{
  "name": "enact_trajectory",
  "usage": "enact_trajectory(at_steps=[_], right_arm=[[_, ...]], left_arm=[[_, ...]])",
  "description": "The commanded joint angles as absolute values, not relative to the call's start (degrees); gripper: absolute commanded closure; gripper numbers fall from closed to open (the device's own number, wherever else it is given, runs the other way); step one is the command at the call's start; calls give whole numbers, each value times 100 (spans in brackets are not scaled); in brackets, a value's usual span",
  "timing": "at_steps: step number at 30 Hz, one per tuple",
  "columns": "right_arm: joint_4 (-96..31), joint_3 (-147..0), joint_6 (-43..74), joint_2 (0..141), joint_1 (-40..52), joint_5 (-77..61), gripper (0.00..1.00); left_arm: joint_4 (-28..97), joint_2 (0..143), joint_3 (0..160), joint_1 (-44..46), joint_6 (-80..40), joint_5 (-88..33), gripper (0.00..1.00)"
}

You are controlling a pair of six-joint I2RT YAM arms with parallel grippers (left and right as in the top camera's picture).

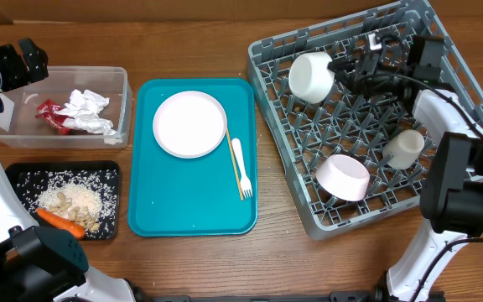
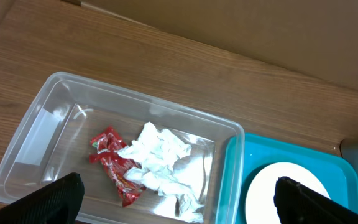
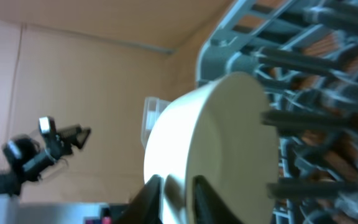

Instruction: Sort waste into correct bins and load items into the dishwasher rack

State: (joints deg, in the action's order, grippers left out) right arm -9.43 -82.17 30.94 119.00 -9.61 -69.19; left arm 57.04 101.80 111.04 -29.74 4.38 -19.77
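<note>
a: r gripper [image 3: 176,190]?
b: fingers either side of the white bowl [image 1: 311,75] rim. can't tell if clamped or slack. bowl's on its side in the rack [image 1: 280,143], top-left corner in overhead view.
a: l gripper [image 2: 179,208]?
b: spread wide, above the clear tub [image 2: 36,130] w/ wrapper [image 2: 114,165] + napkins [image 2: 160,155] inside.
a: rest?
b: plate [image 1: 189,123], fork [image 1: 240,164], stick [image 1: 235,164] on teal tray [image 1: 166,210].

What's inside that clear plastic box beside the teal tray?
Inside the clear tub lie a red wrapper and crumpled white napkins, touching each other. The napkins cover part of the wrapper and the floor beneath them, so anything under them cannot be seen.
</note>
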Motion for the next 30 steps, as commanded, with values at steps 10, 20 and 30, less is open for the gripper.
enact_trajectory(at_steps=[10, 20, 30], right_arm=[[-974, -8154, 2655, 11804, -1525, -6711, 41], [-1763, -8267, 1951, 10597, -1752, -6407, 45], [-4539, -8777, 438, 9627, -14, -2161, 45]], left_arm=[[5680, 10136, 11163, -2961, 362, -2043, 0], [5677, 10136, 11163, -2961, 362, -2040, 0], [5680, 10136, 11163, -2961, 362, -2043, 0]])
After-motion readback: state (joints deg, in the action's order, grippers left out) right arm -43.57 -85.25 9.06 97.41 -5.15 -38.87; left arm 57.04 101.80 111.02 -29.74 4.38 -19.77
